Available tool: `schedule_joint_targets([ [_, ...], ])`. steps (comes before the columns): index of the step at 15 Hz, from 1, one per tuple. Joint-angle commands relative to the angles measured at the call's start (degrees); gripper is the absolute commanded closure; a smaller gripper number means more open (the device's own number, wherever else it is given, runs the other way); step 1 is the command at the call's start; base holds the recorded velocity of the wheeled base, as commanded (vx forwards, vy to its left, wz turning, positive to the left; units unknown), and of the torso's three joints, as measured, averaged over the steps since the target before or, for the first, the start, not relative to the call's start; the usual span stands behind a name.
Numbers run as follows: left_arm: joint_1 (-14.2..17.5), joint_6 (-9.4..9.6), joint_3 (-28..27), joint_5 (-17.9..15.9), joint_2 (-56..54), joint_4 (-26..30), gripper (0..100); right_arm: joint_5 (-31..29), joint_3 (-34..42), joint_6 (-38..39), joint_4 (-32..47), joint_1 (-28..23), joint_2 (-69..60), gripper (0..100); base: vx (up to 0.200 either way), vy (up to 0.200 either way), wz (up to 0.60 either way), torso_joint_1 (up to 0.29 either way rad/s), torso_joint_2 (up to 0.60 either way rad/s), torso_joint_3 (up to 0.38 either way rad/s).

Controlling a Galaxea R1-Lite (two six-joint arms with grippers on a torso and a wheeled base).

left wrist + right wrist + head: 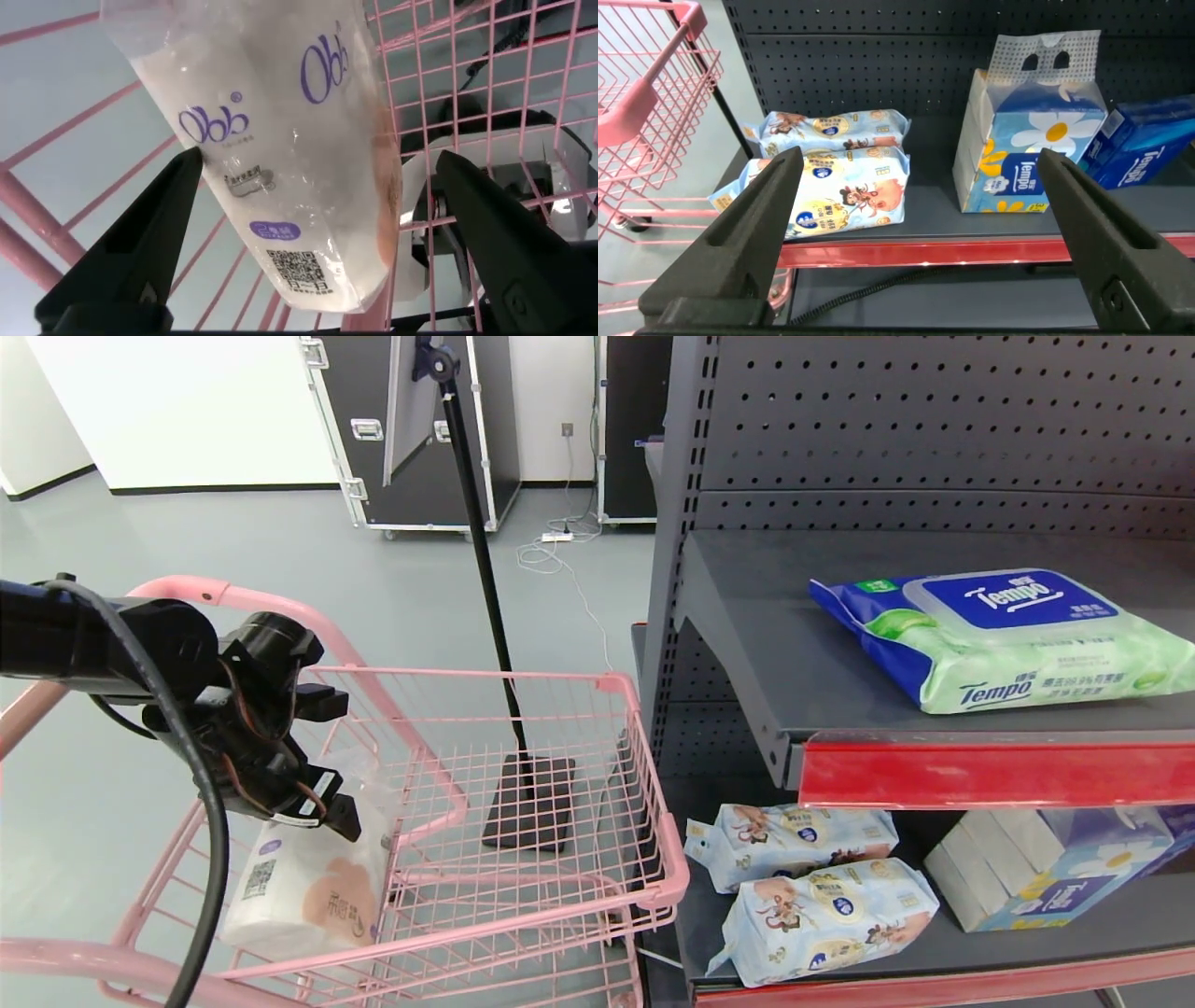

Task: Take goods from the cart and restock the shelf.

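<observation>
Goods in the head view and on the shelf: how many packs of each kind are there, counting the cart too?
Green-and-blue wipes pack, upper shelf: 1
Cartoon-print packs, lower shelf: 2
Daisy tissue multipack, lower shelf: 1
Blue pack beside it: 1
White pack in the pink cart: 1
Total: 6

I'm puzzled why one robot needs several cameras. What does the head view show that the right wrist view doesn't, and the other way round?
Head view's own: the left gripper, open beside a white pack in the cart, and a wipes pack lying on the upper shelf.

Right wrist view's own: the right gripper, open, facing the lower shelf, and the punched carry handle on top of the tissue bundle.

Shared: the pink cart, the two cartoon-print packs and that tissue bundle.
</observation>
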Motion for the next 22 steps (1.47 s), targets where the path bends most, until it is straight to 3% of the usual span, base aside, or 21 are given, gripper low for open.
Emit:
schedule_joint_targets([
  [1,0.61,-0.01,0.14,-0.09,1.42,0.00,0,0.03,0.00,-0.01,0.00,0.01,0.06,0,0.000,0.000,0.00,0.000,0.00,0.000],
  [11,0.61,0.08,-5.57,-0.35,5.47,-0.08,0,0.03,0.00,-0.01,0.00,0.01,0.06,0,0.000,0.000,0.00,0.000,0.00,0.000],
  [22,0.43,-0.10,-6.63,-0.35,8.19,1.59,0,0.03,0.00,-0.01,0.00,0.01,0.06,0,0.000,0.000,0.00,0.000,0.00,0.000],
])
